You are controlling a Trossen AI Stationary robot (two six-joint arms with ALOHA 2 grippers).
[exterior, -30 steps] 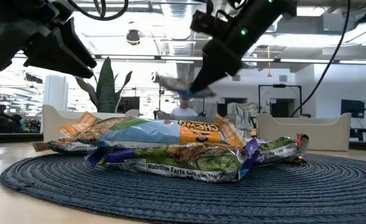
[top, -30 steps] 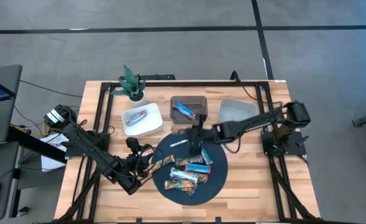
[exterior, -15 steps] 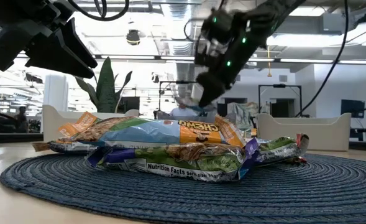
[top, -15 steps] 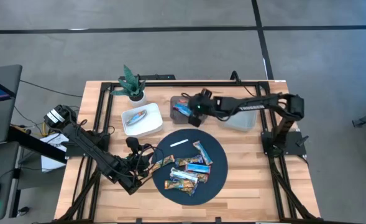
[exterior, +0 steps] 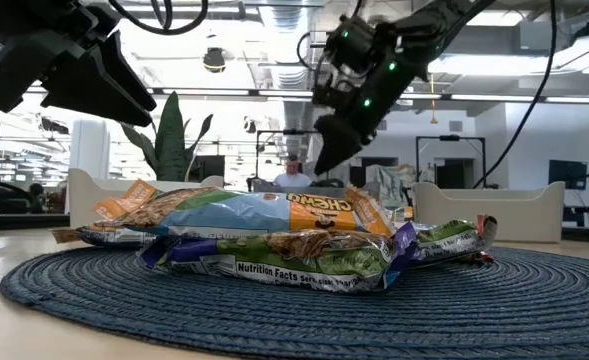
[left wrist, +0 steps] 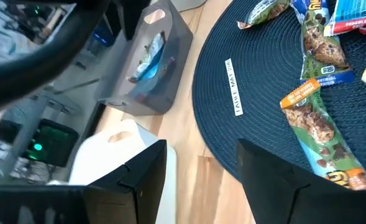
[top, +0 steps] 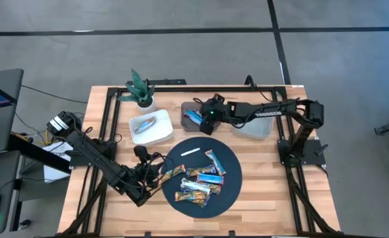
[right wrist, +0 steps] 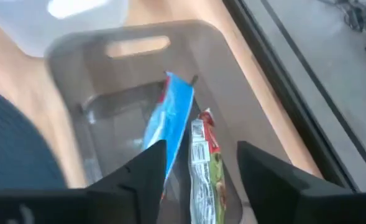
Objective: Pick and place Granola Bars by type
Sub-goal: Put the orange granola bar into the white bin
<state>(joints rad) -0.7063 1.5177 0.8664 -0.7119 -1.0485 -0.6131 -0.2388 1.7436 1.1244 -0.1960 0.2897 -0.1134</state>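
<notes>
Several granola bars in blue, brown and multicoloured wrappers lie heaped on a round dark blue mat. My right gripper hangs open over the grey bin at the table's far side. In that bin, below its fingers, lie a blue bar and a red-and-green bar. One more bar lies in the white bin. My left gripper stands open above the mat's left edge, clear of the bars.
A thin white strip lies on the mat's far part. An empty-looking clear bin stands right of the grey one. A potted plant stands at the far left. Bare wood shows along the table's near edge and its right side.
My right gripper has carried the red-and-green bar from over the mat's far edge toward the table's far edge, to the grey bin. There it has opened and let go, and the bar now lies in the bin.
</notes>
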